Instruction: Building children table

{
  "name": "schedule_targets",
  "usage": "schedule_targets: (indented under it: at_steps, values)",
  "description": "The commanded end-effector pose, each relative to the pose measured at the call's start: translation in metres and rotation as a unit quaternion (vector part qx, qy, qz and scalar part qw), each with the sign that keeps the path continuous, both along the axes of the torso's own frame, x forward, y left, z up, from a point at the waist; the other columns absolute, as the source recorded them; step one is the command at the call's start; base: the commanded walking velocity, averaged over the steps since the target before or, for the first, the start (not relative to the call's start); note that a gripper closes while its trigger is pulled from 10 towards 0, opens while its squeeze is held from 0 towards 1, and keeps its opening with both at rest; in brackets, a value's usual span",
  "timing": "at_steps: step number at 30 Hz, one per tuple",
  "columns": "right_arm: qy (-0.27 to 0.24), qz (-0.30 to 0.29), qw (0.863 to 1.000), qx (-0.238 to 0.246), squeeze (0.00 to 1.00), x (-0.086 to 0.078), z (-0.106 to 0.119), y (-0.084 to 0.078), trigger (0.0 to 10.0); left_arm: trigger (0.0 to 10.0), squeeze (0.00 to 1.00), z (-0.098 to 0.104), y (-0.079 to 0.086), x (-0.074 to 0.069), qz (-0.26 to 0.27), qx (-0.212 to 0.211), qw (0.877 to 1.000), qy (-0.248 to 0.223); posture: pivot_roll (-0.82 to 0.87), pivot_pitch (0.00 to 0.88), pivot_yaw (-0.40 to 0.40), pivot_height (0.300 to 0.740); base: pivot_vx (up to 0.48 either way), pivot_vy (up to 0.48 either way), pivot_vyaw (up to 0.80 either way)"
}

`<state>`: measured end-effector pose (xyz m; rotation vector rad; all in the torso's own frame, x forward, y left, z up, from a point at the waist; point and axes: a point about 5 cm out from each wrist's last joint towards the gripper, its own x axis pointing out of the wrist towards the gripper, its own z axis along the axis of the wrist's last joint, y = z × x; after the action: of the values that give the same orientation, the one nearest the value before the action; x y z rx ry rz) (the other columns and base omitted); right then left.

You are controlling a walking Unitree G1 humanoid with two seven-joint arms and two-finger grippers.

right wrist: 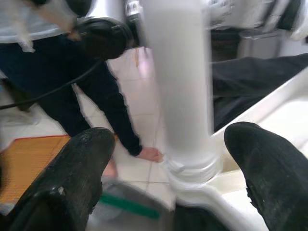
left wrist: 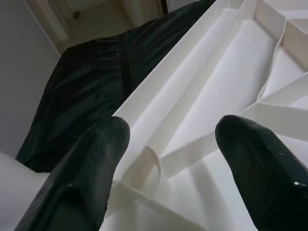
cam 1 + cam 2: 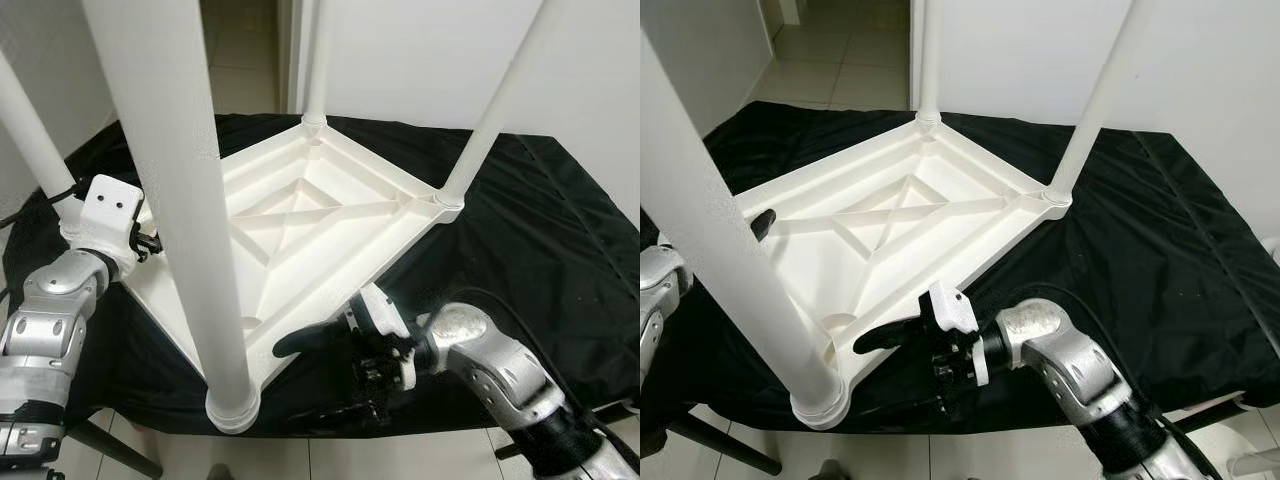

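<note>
You are facing a desk draped in a black cloth [image 3: 540, 230], set against a white wall, with pale tiled floor [image 3: 840, 70] running off through a doorway behind it. The white plastic children's table [image 3: 300, 230] lies upside down on the cloth, its ribbed underside facing up and its four round legs standing upward from the corners. The nearest leg [image 3: 185, 190] rises at the corner closest to you, seated in its socket at the desk's front edge.

Your left gripper [image 2: 171, 139] sits at the table's left edge, close to the left corner; in the left wrist view its jaws stand apart, straddling the rim and ribs without closing on anything. Your right gripper [image 1: 166, 159] is low at the front edge of the desk, one black finger [image 3: 310, 340] lying against the table's near side rail. The right wrist view looks along its jaws, spread wide either side of the nearest leg's base, not clamped. Beyond that leg a person in dark clothing stands barefoot on the floor.
</note>
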<state>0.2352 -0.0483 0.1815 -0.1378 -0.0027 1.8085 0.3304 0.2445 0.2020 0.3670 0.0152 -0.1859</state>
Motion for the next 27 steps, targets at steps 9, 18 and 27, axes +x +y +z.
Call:
schedule_targets:
  at_steps: [9, 18, 27]
  values:
    - [-0.016, -0.013, 1.000, 0.018, 0.00, 0.012, -0.003, 0.032, 10.0, 10.0, 0.00, 0.003, 0.006, 0.002, 0.014, 0.014, 1.000, -0.009, 0.14, 0.075, -0.059, 0.740, 0.000, 0.000, 0.00]
    - [-0.012, -0.002, 0.999, 0.038, 0.00, 0.015, -0.005, 0.052, 10.0, 10.0, 0.00, 0.006, 0.006, 0.004, 0.014, 0.017, 1.000, -0.013, 0.13, 0.080, -0.052, 0.740, 0.000, 0.000, 0.00]
    - [0.001, 0.013, 0.998, 0.062, 0.00, 0.012, -0.004, 0.070, 4.5, 10.0, 0.00, 0.008, 0.002, 0.007, 0.010, 0.019, 1.000, -0.016, 0.13, 0.085, -0.043, 0.740, 0.000, 0.000, 0.00]
